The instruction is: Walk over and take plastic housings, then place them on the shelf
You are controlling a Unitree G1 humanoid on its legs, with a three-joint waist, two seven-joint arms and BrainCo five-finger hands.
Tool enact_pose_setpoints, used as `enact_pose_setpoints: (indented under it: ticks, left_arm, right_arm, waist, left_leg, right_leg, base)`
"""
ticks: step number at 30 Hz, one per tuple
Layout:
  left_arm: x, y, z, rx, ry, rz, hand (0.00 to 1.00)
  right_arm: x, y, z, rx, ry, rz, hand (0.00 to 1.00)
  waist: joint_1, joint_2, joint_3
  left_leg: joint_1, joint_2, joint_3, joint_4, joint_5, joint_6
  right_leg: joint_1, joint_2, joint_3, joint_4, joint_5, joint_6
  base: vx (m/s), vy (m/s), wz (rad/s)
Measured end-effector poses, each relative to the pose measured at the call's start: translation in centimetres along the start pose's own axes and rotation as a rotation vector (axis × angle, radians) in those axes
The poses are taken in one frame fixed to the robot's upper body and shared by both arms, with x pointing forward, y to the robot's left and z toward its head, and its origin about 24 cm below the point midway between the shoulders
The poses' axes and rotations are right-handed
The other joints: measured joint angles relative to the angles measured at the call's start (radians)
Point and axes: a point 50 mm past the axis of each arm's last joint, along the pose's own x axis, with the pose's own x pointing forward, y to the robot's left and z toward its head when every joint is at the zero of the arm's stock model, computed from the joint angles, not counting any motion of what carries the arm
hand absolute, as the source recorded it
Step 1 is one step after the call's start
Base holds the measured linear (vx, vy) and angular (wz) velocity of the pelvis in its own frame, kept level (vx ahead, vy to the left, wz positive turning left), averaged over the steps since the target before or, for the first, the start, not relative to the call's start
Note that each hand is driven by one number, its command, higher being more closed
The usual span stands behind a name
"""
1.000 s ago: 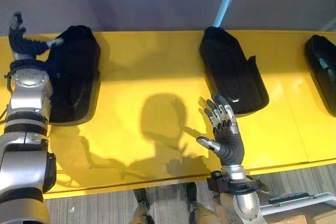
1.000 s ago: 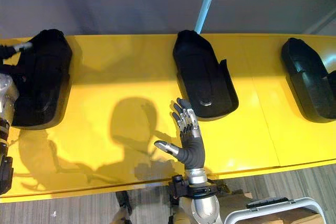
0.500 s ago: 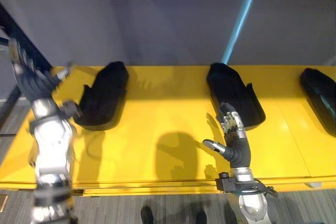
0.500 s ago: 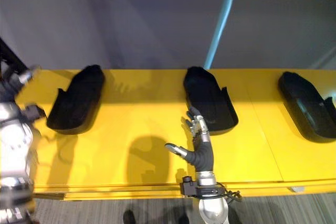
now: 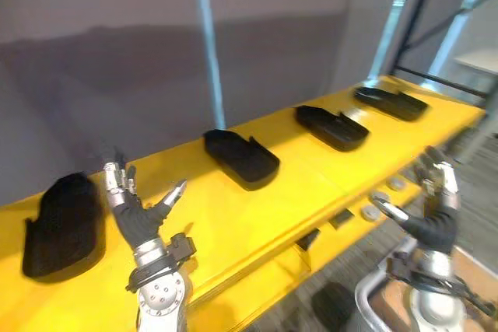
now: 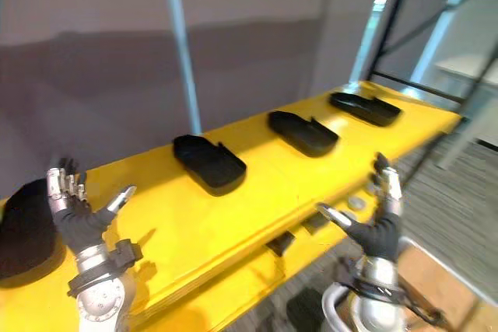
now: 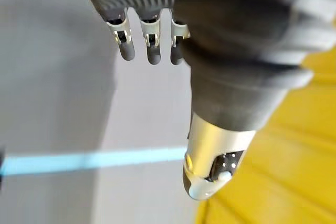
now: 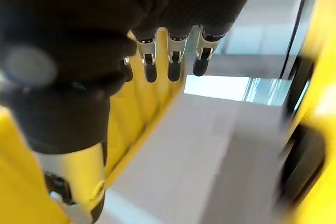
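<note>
Several black plastic housings lie in a row on the yellow shelf (image 5: 233,215): one at the near left (image 5: 62,223), one in the middle (image 5: 241,157), and two further along (image 5: 331,126) (image 5: 391,103). My left hand (image 5: 134,219) is raised over the shelf just right of the near-left housing, open and empty, not touching it. In the left wrist view its fingers (image 7: 149,40) are straight. My right hand (image 5: 432,223) hangs open and empty past the shelf's front edge, over the floor; its fingers (image 8: 173,59) are straight too.
A light blue post (image 5: 208,44) rises behind the middle housing against a grey wall. A dark frame (image 5: 416,13) stands beyond the shelf's far end. A white tubular frame (image 5: 372,301) is low by my right arm. Grey carpet lies in front of the shelf.
The whole view has swung, so the shelf now runs away to the right. My left hand has come off the left housing, and my right hand is now off the shelf's edge.
</note>
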Motion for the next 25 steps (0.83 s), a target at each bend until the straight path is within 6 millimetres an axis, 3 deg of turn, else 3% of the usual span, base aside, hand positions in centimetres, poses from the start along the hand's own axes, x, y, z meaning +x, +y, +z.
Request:
enact_pose_setpoints:
  ticks: [1, 2, 3, 4, 5, 7, 10, 11, 12, 13, 14, 15, 16, 17, 20, 22, 23, 25]
  left_arm:
    - [0.1, -0.4, 0.2, -0.003, -0.017, -0.014, 0.0]
    - [0.4, -0.6, 0.4, -0.006, -0.03, -0.021, 0.0]
    - [0.7, -0.9, 0.6, -0.012, -0.051, -0.026, 0.0]
    - [1.0, -1.0, 0.7, -0.011, -0.061, -0.026, 0.0]
    - [1.1, -1.0, 0.6, -0.01, -0.062, -0.026, 0.0]
    - [1.7, -0.8, 0.2, 0.002, -0.061, -0.015, 0.0]
    - [1.6, -0.4, -0.6, 0.015, -0.026, -0.019, 0.0]
    - [1.4, -0.2, -0.9, 0.026, -0.009, -0.028, 0.0]
    - [1.2, -0.2, -1.0, 0.037, 0.001, -0.05, 0.0]
    - [1.1, -0.1, -1.2, 0.042, 0.008, -0.055, 0.0]
    - [0.5, -0.3, -2.1, 0.048, 0.066, -0.074, 0.0]
    - [0.1, -0.6, -2.7, 0.049, 0.098, -0.102, 0.0]
    - [-0.1, -0.7, -3.1, 0.053, 0.117, -0.114, 0.0]
    - [-1.0, -0.7, -5.2, 0.082, 0.214, -0.144, 0.0]
    - [-2.9, -0.2, -9.1, 0.133, 0.412, -0.167, 0.0]
    - [-6.9, 0.9, -14.1, 0.227, 0.701, -0.209, 0.0]
    - [-7.8, 1.3, -15.1, 0.253, 0.764, -0.22, 0.0]
    - [-11.6, 3.3, -18.1, 0.332, 1.001, -0.247, 0.0]
  right_arm:
    - [0.2, -0.1, 1.0, 0.01, -0.044, -0.019, 0.0]
    - [0.2, -0.1, 1.4, 0.015, -0.059, -0.03, 0.0]
    - [0.2, -0.1, 1.6, 0.007, -0.071, -0.044, 0.0]
    - [0.4, -0.2, 1.7, -0.005, -0.084, -0.055, 0.0]
    - [0.5, -0.4, 1.7, -0.015, -0.092, -0.068, 0.0]
    - [1.3, -0.8, 1.2, -0.016, -0.101, -0.131, 0.0]
    - [1.7, -0.4, 0.1, -0.002, -0.073, -0.138, 0.0]
    - [1.8, -0.1, -0.8, -0.005, -0.04, -0.13, 0.0]
    - [1.6, 0.3, -1.7, -0.009, 0.002, -0.113, 0.0]
    - [1.5, 0.5, -2.3, -0.01, 0.025, -0.102, 0.0]
    - [1.2, 0.7, -3.9, -0.025, 0.094, -0.077, 0.0]
    - [0.7, 1.1, -5.5, -0.034, 0.172, -0.052, 0.0]
    - [0.4, 1.3, -6.3, -0.036, 0.217, -0.04, 0.0]
    - [-1.0, 1.9, -8.9, -0.047, 0.353, -0.007, 0.0]
    - [-3.1, 2.1, -12.7, -0.052, 0.545, 0.017, 0.0]
    - [-7.3, 1.5, -17.8, -0.098, 0.853, 0.036, 0.0]
    - [-8.5, 1.3, -18.7, -0.11, 0.926, 0.035, 0.0]
    - [-13.4, 0.0, -21.3, -0.153, 1.208, 0.004, 0.0]
  waist:
    - [0.005, 0.012, 0.005]
    - [0.005, 0.006, 0.011]
    - [0.014, -0.018, 0.002]
    - [0.023, -0.02, 0.001]
    - [0.022, -0.018, 0.001]
    - [0.021, -0.018, 0.006]
    - [0.013, -0.023, 0.009]
    - [0.017, -0.033, 0.002]
    - [0.025, -0.057, 0.001]
    - [0.029, -0.063, -0.009]
    - [0.028, -0.028, -0.018]
    - [0.033, -0.008, -0.026]
    - [0.034, -0.006, -0.028]
    - [0.038, -0.003, -0.038]
    - [0.04, -0.003, -0.043]
    - [0.037, -0.002, -0.044]
    - [0.037, -0.001, -0.044]
    - [0.04, 0.0, -0.044]
  left_leg:
    - [0.0, 0.016, 0.111, -0.031, 0.031, 0.046]
    - [-0.002, 0.021, 0.166, -0.05, 0.051, 0.056]
    - [0.004, 0.028, 0.27, -0.115, 0.101, 0.062]
    - [0.02, 0.046, 0.351, -0.176, 0.147, 0.063]
    - [0.023, 0.055, 0.381, -0.202, 0.167, 0.065]
    - [0.027, 0.081, 0.483, -0.258, 0.219, 0.065]
    - [0.034, 0.093, 0.551, -0.288, 0.247, 0.059]
    - [0.046, 0.091, 0.58, -0.297, 0.254, 0.047]
    - [0.048, 0.076, 0.594, -0.306, 0.261, 0.015]
    - [0.045, 0.063, 0.597, -0.314, 0.275, -0.001]
    - [0.047, 0.07, 0.57, -0.356, 0.288, 0.002]
    - [0.051, 0.083, 0.563, -0.395, 0.299, 0.0]
    - [0.052, 0.094, 0.563, -0.411, 0.312, -0.009]
    - [0.053, 0.126, 0.556, -0.445, 0.342, -0.027]
    - [0.066, 0.139, 0.542, -0.474, 0.374, -0.042]
    - [0.1, 0.141, 0.536, -0.496, 0.379, -0.049]
    - [0.105, 0.14, 0.532, -0.498, 0.38, -0.05]
    - [0.109, 0.129, 0.502, -0.508, 0.382, -0.052]
  right_leg:
    - [-0.028, -0.035, -0.104, -0.045, -0.046, -0.068]
    - [-0.054, -0.05, -0.207, -0.014, -0.033, -0.058]
    - [-0.091, -0.067, -0.353, 0.087, -0.019, -0.073]
    - [-0.077, -0.063, -0.434, 0.175, -0.02, -0.073]
    - [-0.053, -0.063, -0.452, 0.215, -0.022, -0.07]
    - [0.043, -0.083, -0.475, 0.321, -0.149, -0.044]
    - [0.091, -0.144, -0.548, 0.414, -0.234, -0.048]
    - [0.13, -0.173, -0.569, 0.422, -0.261, -0.041]
    - [0.171, -0.18, -0.565, 0.321, -0.304, 0.008]
    - [0.183, -0.185, -0.564, 0.262, -0.332, 0.001]
    - [0.176, -0.164, -0.568, 0.222, -0.322, -0.003]
    - [0.173, -0.127, -0.561, 0.168, -0.266, -0.014]
    - [0.176, -0.109, -0.558, 0.141, -0.241, -0.025]
    - [0.206, -0.06, -0.55, 0.051, -0.169, -0.059]
    - [0.222, -0.032, -0.535, 0.004, -0.138, -0.068]
    - [0.255, -0.027, -0.542, -0.004, -0.14, -0.065]
    - [0.263, -0.028, -0.548, -0.009, -0.141, -0.063]
    - [0.283, -0.04, -0.58, -0.02, -0.149, -0.051]
  base:
    - [-0.43, 0.504, -2.56]
    - [-0.42, 0.471, -2.58]
    - [-0.37, 0.389, -2.36]
    - [-0.28, 0.267, -2.2]
    - [-0.26, 0.161, -1.77]
    - [-0.25, 0.023, -1.41]
    - [-0.22, -0.124, -0.9]
    - [-0.2, -0.21, -0.76]
    - [-0.2, -0.223, -0.74]
    - [-0.17, -0.251, -0.55]
    - [-0.1, -0.224, -0.53]
    - [-0.05, -0.207, -0.5]
    - [0.07, -0.195, -0.62]
    - [0.1, -0.152, -0.46]
    - [0.12, -0.076, -0.29]
    - [0.11, -0.015, 0.01]
    - [0.09, 0.01, 0.23]
    - [0.08, 0.018, 0.35]
